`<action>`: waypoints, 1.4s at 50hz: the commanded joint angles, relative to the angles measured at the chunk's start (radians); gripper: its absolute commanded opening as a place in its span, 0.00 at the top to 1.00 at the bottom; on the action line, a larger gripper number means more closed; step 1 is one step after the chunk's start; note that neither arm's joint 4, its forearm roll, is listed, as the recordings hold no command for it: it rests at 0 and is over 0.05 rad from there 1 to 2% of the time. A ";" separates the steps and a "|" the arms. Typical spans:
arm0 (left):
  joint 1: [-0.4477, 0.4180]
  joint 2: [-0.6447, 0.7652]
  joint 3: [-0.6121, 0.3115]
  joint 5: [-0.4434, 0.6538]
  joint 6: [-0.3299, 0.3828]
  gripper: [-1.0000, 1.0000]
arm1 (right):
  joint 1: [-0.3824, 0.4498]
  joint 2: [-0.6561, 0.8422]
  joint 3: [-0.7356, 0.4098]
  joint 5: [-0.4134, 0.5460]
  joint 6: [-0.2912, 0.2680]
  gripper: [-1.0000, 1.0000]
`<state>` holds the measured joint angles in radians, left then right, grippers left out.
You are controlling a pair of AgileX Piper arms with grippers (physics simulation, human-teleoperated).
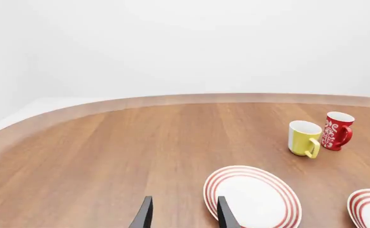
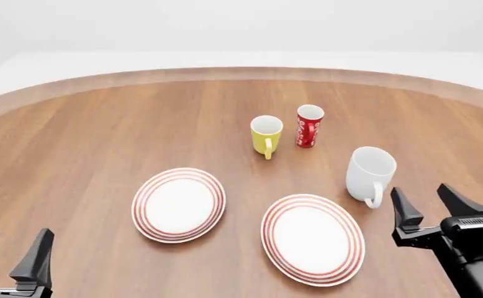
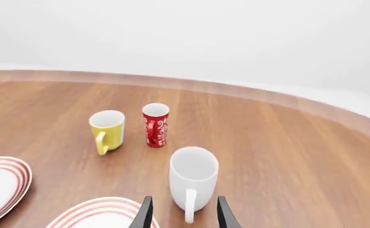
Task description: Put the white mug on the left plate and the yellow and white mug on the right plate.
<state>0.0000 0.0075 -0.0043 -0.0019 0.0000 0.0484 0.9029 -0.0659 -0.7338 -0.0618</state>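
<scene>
Just ahead of your right gripper (image 2: 428, 202), fingers apart and empty, the white mug (image 2: 369, 172) stands upright beside the right plate (image 2: 338, 267), handle toward you; the left gripper (image 2: 12, 253), also spread, sits well away.

Rounded wooden surface (image 2: 92, 136) bearing the left plate (image 2: 179, 204), right plate (image 2: 313, 239), white mug (image 2: 369, 174), yellow and white mug (image 2: 266, 135), and red-and-white cup (image 2: 310, 126), all upright.
</scene>
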 commanded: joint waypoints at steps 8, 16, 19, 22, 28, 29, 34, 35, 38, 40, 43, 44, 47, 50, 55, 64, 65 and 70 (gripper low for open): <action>0.000 0.000 0.000 0.000 0.000 0.00 | -0.018 0.267 -0.022 -0.204 0.030 0.00; 0.000 0.000 0.000 0.000 0.000 0.00 | -0.027 0.372 -0.034 -0.275 0.030 0.00; 0.000 0.000 0.000 0.000 0.000 0.00 | -0.026 0.538 -0.060 -0.373 0.041 0.00; 0.000 0.000 0.000 0.000 0.000 0.00 | -0.032 0.541 -0.062 -0.371 0.045 0.00; 0.000 0.000 0.000 0.000 0.000 0.00 | -0.038 0.560 -0.069 -0.377 0.057 0.00; 0.000 0.000 0.000 0.000 0.000 0.00 | -0.038 0.567 -0.071 -0.382 0.057 0.00; 0.000 0.000 0.000 0.000 0.000 0.00 | -0.041 0.597 -0.075 -0.401 0.060 0.00; 0.000 0.000 0.000 0.000 0.000 0.00 | -0.038 0.600 -0.077 -0.399 0.062 0.00; 0.000 0.000 0.000 0.000 0.000 0.00 | -0.036 0.616 -0.087 -0.400 0.060 0.00; 0.000 0.000 0.000 0.000 0.000 0.00 | -0.035 0.629 -0.091 -0.407 0.057 0.00; 0.000 0.000 0.000 0.000 0.000 0.00 | -0.037 0.658 -0.100 -0.418 0.052 0.00; 0.000 0.000 0.000 0.000 0.000 0.00 | -0.038 0.662 -0.101 -0.419 0.051 0.00; 0.000 0.000 0.000 0.000 0.000 0.00 | -0.038 0.685 -0.108 -0.431 0.046 0.00; 0.000 0.000 0.000 0.000 0.000 0.00 | -0.034 0.705 -0.114 -0.440 0.047 0.00; 0.000 0.000 0.000 0.000 0.000 0.00 | -0.031 0.733 -0.132 -0.443 0.049 0.00; 0.000 0.000 0.000 0.000 0.000 0.00 | -0.032 0.801 -0.146 -0.472 0.051 0.00; 0.000 0.000 0.000 0.000 0.000 0.00 | -0.032 0.805 -0.148 -0.472 0.051 0.00; 0.000 0.000 0.000 0.000 0.000 0.00 | -0.030 0.829 -0.167 -0.470 0.051 0.00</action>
<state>0.0000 0.0075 -0.0043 -0.0019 0.0000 0.0166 1.6719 -0.2064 -1.1900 -0.0112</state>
